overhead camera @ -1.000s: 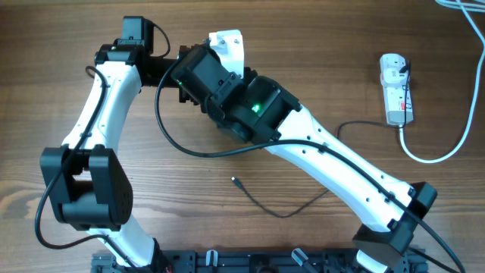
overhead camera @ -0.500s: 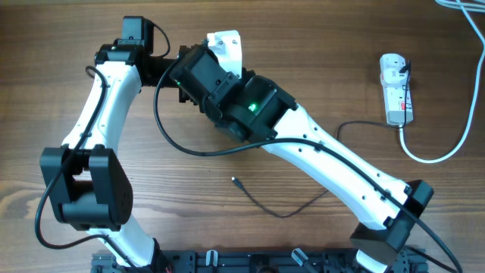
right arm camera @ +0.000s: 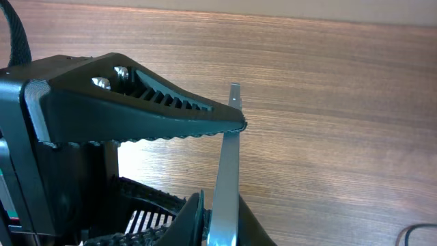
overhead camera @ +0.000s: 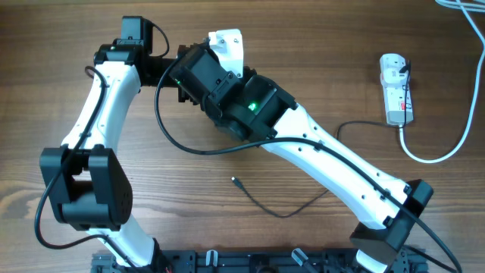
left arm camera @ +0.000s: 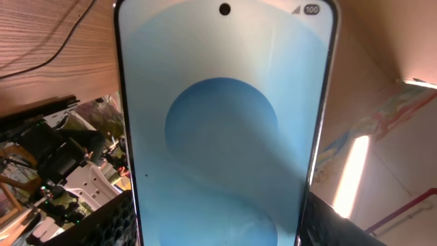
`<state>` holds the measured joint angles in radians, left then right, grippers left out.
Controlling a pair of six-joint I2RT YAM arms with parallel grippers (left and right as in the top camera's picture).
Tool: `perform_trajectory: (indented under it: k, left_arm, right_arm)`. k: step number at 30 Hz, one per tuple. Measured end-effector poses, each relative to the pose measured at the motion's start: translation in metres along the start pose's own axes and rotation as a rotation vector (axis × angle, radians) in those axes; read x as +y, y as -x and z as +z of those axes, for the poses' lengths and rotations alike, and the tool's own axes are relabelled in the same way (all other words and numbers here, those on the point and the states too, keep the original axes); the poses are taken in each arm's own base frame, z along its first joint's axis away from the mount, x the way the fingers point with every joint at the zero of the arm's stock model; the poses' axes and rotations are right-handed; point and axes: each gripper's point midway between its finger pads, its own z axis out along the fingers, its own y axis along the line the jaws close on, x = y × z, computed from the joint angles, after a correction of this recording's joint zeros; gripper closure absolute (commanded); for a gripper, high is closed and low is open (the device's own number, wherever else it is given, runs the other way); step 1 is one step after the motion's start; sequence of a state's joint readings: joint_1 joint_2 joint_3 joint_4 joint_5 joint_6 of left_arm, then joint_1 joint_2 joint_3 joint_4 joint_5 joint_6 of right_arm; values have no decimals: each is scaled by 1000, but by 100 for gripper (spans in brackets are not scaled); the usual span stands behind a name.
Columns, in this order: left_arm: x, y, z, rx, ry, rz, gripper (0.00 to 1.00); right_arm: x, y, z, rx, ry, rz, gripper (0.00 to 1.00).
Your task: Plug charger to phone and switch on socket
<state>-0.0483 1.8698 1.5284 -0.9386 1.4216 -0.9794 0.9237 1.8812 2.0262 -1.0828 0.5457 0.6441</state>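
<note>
The phone [overhead camera: 227, 44] is held up off the table at the back centre, between both arms. In the left wrist view its cyan-blue screen [left arm camera: 225, 137] fills the frame, and my left gripper [left arm camera: 218, 229] is shut on its two long edges. In the right wrist view the phone [right arm camera: 229, 157] stands edge-on, and my right gripper [right arm camera: 225, 229] is shut across its thickness, with a left finger touching it above. The charger cable's metal tip [overhead camera: 233, 180] lies loose on the table. The cable runs right to the white socket [overhead camera: 395, 91].
The socket's thick white cord [overhead camera: 455, 144] loops at the far right and leaves at the top right corner. The dark cable curves across the table in front of the right arm [overhead camera: 341, 167]. The left arm [overhead camera: 98, 114] stands along the left side.
</note>
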Motion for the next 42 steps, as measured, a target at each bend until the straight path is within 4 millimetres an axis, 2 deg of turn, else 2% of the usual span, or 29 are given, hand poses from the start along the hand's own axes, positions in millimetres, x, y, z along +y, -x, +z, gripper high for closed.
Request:
perform_trajectory:
  k: [3, 5, 6, 7, 8, 9, 13, 15, 19, 21, 24, 27, 31, 32, 33, 35, 42]
  left_arm:
    - [-1, 0, -2, -1, -6, -4, 30]
    - [-1, 1, -3, -1, -10, -4, 29]
    - [-1, 1, -3, -1, -9, -4, 26]
    - [-1, 1, -3, -1, -10, -5, 17]
    - [-2, 1, -3, -1, -10, -4, 3]
    - [-2, 1, -3, 0, -11, 3, 0]
    - [-5, -1, -1, 12, -16, 33, 0]
    - [-5, 0, 0, 10, -13, 36, 4]
    - [-5, 0, 0, 5, -11, 33, 34]
    - [-5, 1, 0, 1, -9, 41, 38]
    - [-5, 1, 0, 0, -9, 42, 50]
    - [-5, 0, 0, 3, -11, 31, 60]
    - [-6, 0, -1, 2, -12, 9, 63]
    - [-6, 0, -1, 2, -12, 5, 67]
    - [-6, 0, -1, 2, -12, 2, 72]
    - [-6, 0, -1, 5, -13, -7, 72]
    - [-7, -1, -1, 9, -16, -21, 88]
  right_arm:
    - [-1, 2, 0, -7, -2, 43, 95]
    - [0, 2, 0, -9, -1, 67, 96]
    - [0, 2, 0, -9, -1, 72, 96]
    - [0, 3, 0, -10, -1, 77, 96]
    - [0, 3, 0, -11, 0, 90, 95]
    - [1, 4, 0, -17, 3, 117, 96]
    - [-3, 9, 0, -43, -14, 302, 96]
    - [-9, 14, 0, -80, -41, 457, 96]
    - [-17, 20, -6, -125, -43, 793, 96]
    - [-19, 21, -10, -135, -31, 967, 96]
    - [-19, 20, -11, -126, -17, 1130, 95]
    - [-16, 15, -11, -95, -12, 1227, 94]
    - [-12, 10, -10, -56, -1, 1357, 90]
    - [-11, 9, -10, -51, 3, 1382, 91]
    - [-11, 9, -10, -48, 4, 1390, 91]
    - [-9, 8, -10, -36, 5, 1405, 91]
    - [-8, 4, -10, -16, 1, 1421, 91]
